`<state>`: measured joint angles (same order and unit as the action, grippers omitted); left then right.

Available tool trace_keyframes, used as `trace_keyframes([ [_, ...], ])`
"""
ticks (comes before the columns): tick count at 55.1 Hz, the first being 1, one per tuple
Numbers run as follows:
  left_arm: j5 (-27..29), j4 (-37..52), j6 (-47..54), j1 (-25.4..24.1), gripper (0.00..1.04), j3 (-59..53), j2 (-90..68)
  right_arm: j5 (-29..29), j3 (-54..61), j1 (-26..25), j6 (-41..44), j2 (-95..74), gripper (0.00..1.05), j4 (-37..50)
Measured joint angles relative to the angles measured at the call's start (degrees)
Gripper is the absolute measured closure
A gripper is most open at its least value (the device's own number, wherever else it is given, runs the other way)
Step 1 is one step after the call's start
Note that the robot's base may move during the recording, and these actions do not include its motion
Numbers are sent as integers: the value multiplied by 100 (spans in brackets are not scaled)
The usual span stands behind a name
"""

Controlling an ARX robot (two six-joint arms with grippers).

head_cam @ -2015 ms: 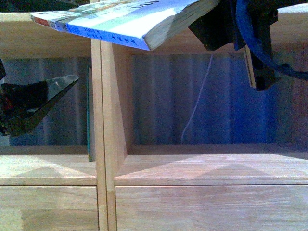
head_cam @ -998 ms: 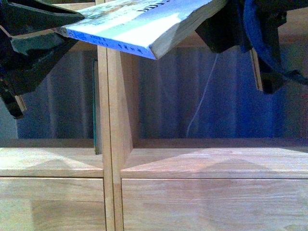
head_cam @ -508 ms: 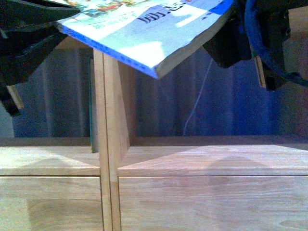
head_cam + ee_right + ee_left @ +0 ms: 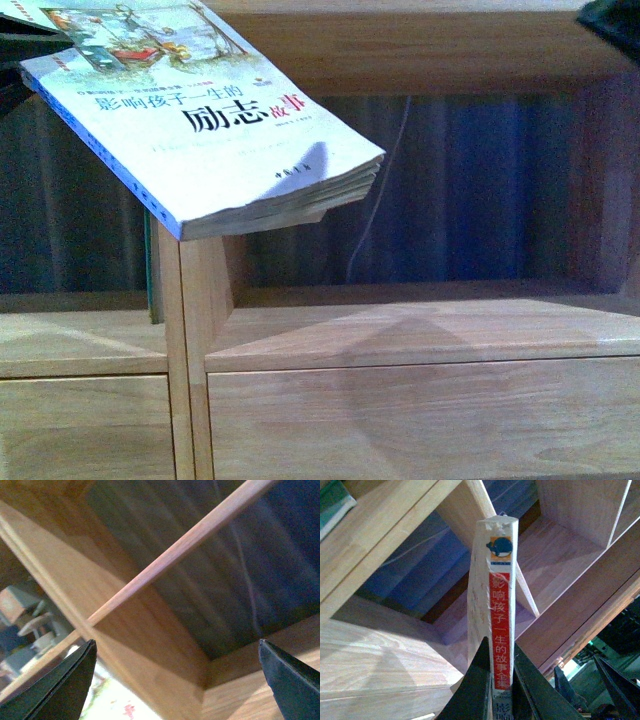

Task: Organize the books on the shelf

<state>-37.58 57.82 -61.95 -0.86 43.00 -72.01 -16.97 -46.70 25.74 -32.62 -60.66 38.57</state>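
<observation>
Book [image 4: 215, 130] shows white, pale-blue cover, black and red title. Left gripper [image 4: 500, 650] pinches its red spine; right gripper [image 4: 176, 647] fingers stand wide.

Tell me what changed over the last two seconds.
The book passed from the right gripper to the left gripper: the left closed on its spine, the right let go and drew back open. The book swung left and tipped its cover toward the front camera. The shelf, the green book standing in it and the white cord stayed put.
</observation>
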Motion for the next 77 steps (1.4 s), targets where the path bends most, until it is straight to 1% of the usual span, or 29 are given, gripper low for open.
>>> trace_keyframes([
  [5, -37, -105, 118, -111, 98, 90, 13, -87, 66, -417, 599, 17, 7, 9],
  [14, -315, -527, 533, -295, 98, 197, 225, -662, 339, -1300, 1921, 50, 7, 313],
  [18, -348, -927, 957, -361, 98, 269, 409, -850, 479, -1600, 2245, 94, 7, 415],
  [21, -317, -1585, 1565, -428, 98, 326, 684, -1040, 702, -2026, 2520, 190, 7, 481],
  [25, -83, -2435, 2551, -562, 98, 350, 1019, -1086, 977, -2505, 2551, 361, 7, 264],
  [29, 138, -2914, 3554, -796, 98, 350, 1248, -1082, 1209, -2828, 2446, 535, 7, -63],
  [30, 168, -2935, 3602, -828, 98, 345, 1272, -1073, 1257, -2883, 2430, 581, 7, -140],
  [34, 267, -2859, 4345, -1086, 98, 278, 1429, -1023, 1416, -3014, 2369, 706, 7, -254],
  [38, 164, -2850, 4835, -1414, 98, 245, 1578, -1019, 1480, -3056, 2328, 769, 7, -271],
  [44, -35, -2559, 5337, -1862, 98, 168, 1635, -949, 1480, -3067, 2317, 793, 7, -282],
  [46, -66, -2441, 5440, -1989, 98, 153, 1598, -310, 1416, -3200, 2430, 876, 11, -664],
  [47, -94, -2350, 5499, -2070, 98, 146, 1558, 184, 1377, -3298, 2546, 946, 14, -1029],
  [48, -107, -2312, 5523, -2105, 98, 146, 1534, 411, 1366, -3333, 2608, 988, 16, -1196],
  [49, -107, -2256, 5565, -2188, 98, 149, 1471, 857, 1370, -3383, 2712, 1071, 19, -1502],
  [50, -105, -2234, 5593, -2221, 98, 149, 1440, 1054, 1384, -3401, 2763, 1119, 20, -1644],
  [52, -105, -2175, 5643, -2297, 98, 149, 1353, 1759, 1526, -3416, 2898, 1290, 27, -1993],
  [56, -39, -1971, 5737, -2428, 98, 153, 1086, 2345, 1860, -3373, 3040, 1493, 37, -2028],
  [57, -13, -1921, 5764, -2455, 98, 162, 992, 2378, 1919, -3351, 3060, 1526, 39, -2022],
  [59, 39, -1821, 5801, -2494, 98, 195, 772, 2411, 2129, -3303, 3104, 1635, 46, -1969],
  [65, 321, -1482, 5984, -2516, 98, 247, 216, 2264, 2736, -3180, 3178, 2015, 71, -1784],
  [66, 345, -1412, 6022, -2503, 98, 251, 144, 2260, 2756, -3176, 3180, 2028, 72, -1777],
  [69, 382, -1255, 6118, -2448, 98, 282, -24, 2210, 2968, -3117, 3204, 2179, 82, -1720],
  [70, 409, -1215, 6146, -2420, 98, 302, -87, 2205, 2999, -3110, 3204, 2205, 84, -1714],
  [72, 459, -1176, 6175, -2374, 98, 343, -184, 1945, 3130, -2968, 3211, 2308, 91, -1705],
  [73, 496, -1152, 6181, -2352, 98, 365, -232, 1878, 3161, -2911, 3209, 2334, 93, -1698],
  [75, 562, -1084, 6207, -2304, 98, 411, -334, 1764, 3279, -2745, 3211, 2439, 100, -1683],
  [77, 678, -1025, 6218, -2227, 98, 505, -481, 1764, 3362, -2664, 3241, 2511, 102, -1676],
])
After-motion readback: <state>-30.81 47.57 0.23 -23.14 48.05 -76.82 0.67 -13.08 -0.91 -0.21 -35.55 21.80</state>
